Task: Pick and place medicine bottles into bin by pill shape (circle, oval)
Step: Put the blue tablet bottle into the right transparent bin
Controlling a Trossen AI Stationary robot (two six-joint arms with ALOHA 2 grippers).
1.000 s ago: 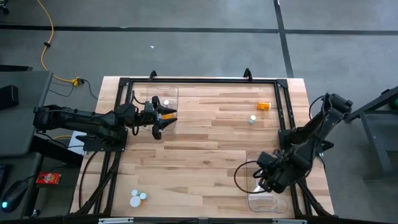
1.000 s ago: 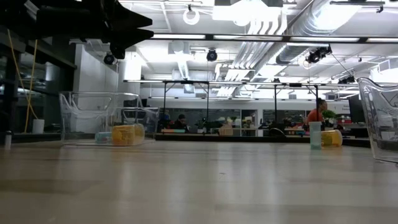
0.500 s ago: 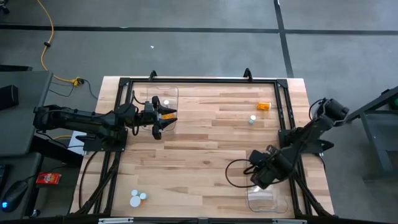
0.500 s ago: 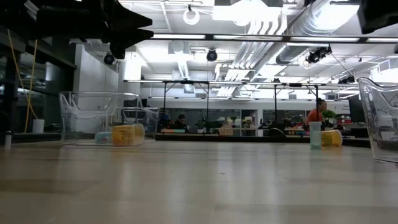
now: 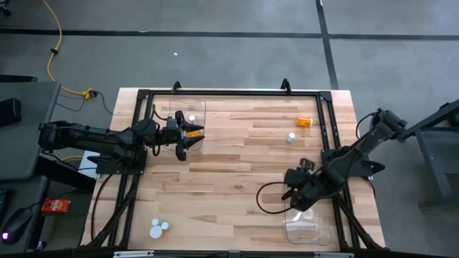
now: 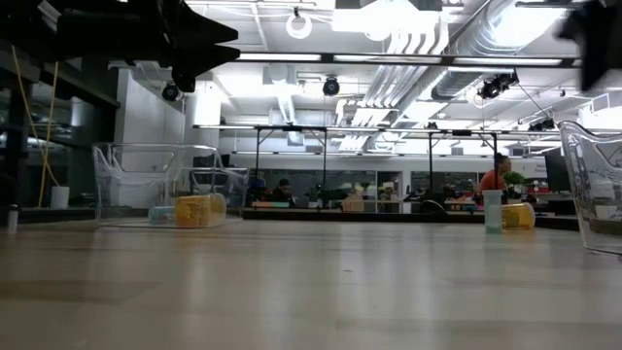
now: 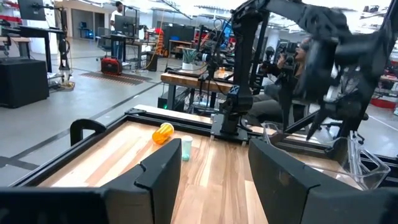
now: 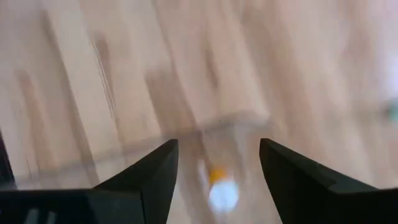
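Bottles: amber bottle (image 5: pixel 305 122) and pale bottle (image 5: pixel 291 137) lying unsorted near worktop's far right corner | right tool (image 5: pixel 293 194) hanging open, empty, over near-right bin (image 5: pixel 310 230) | left tool (image 5: pixel 188 136) parting half-wide, empty, over far-left bin (image 5: pixel 188 107).

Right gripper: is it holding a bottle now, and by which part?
Nothing is held. The right gripper has its jaws apart and empty above the clear bin, where an amber bottle with a white cap lies below it.

right claw (image 5: pixel 292 195) risen off clear bin (image 5: pixel 310 231), shifted inward, fingers spread wider
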